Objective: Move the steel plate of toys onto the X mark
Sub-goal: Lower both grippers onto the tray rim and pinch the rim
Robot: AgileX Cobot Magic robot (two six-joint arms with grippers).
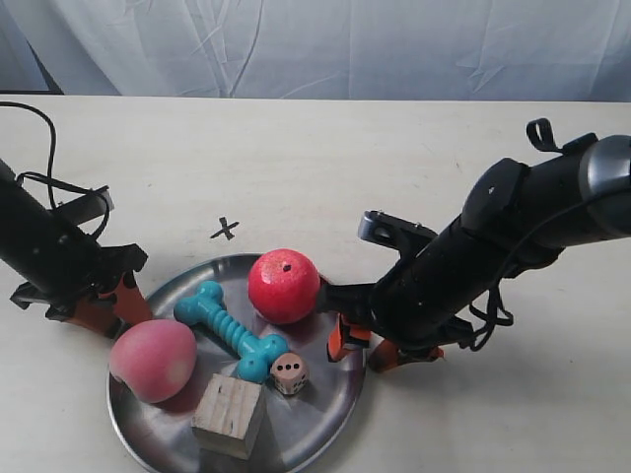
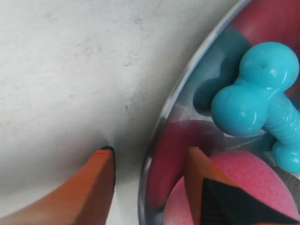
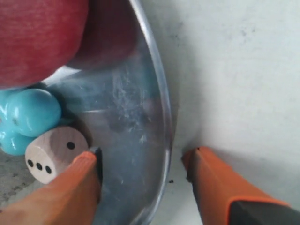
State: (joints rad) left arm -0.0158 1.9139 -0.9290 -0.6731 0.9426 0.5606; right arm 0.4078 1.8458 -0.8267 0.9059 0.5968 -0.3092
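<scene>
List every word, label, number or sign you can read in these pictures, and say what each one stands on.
"X": a hand-drawn black cross, drawn on the cream table.
Die: pips only, no digits. The right wrist view shows one dot on one face and three dots on the neighbouring face.
No printed words, brands or labels can be seen anywhere else.

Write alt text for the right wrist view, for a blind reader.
The open right hand straddles the rim of the plate: one orange finger inside beside the die, the other outside over the table. A red apple and teal bone sit further in the plate.
</scene>
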